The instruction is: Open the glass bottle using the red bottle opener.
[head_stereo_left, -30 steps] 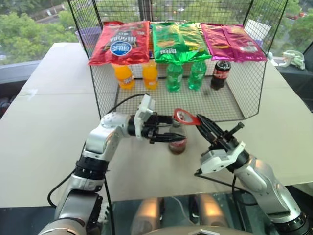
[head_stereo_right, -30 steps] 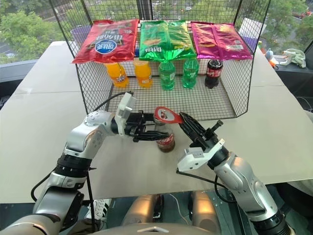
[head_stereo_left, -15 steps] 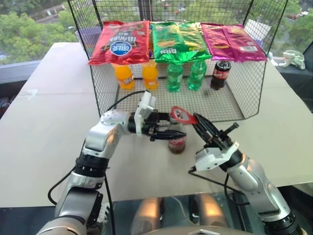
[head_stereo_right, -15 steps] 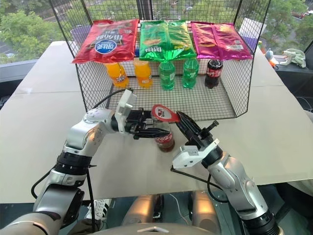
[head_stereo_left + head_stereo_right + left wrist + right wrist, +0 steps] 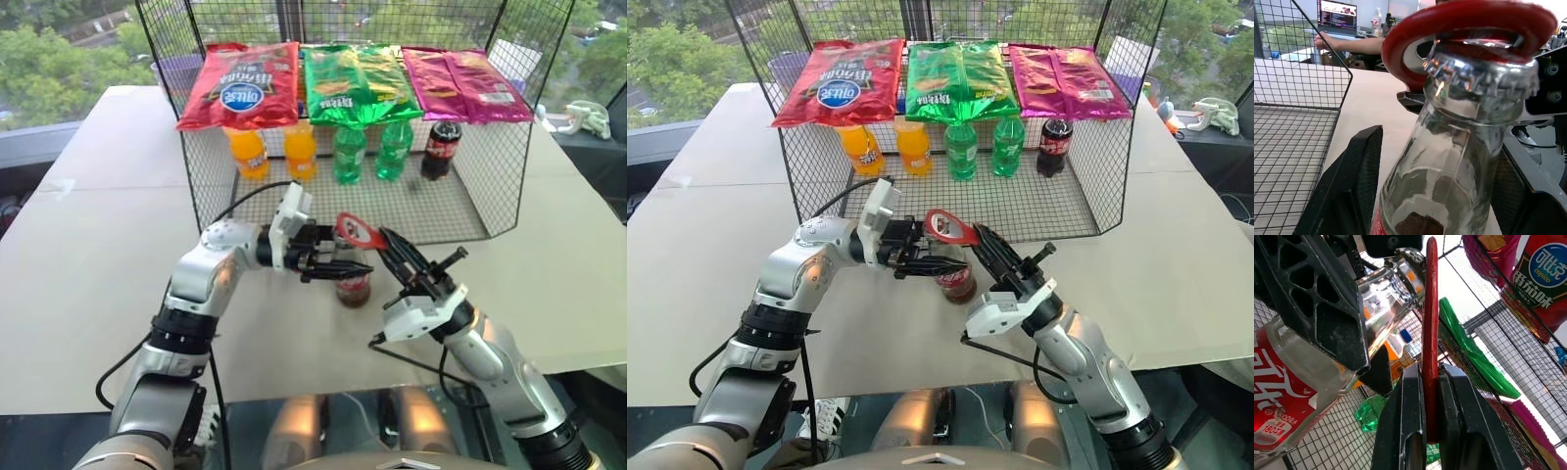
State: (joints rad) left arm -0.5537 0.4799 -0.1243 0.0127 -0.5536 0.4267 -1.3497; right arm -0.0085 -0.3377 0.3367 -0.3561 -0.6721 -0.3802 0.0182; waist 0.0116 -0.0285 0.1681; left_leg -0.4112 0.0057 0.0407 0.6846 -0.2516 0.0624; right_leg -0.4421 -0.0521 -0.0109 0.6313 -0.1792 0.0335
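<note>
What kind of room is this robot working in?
Probably an office or lab set up as a mock shop: a wire rack stocked with snack bags and soft drink bottles stands on a big table, with treetops outside the windows.

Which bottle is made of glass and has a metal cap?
The glass bottle standing on the table in front of the wire basket, held by the left gripper. The orange, green and dark bottles in the basket are plastic; the dark one's cap is red.
</note>
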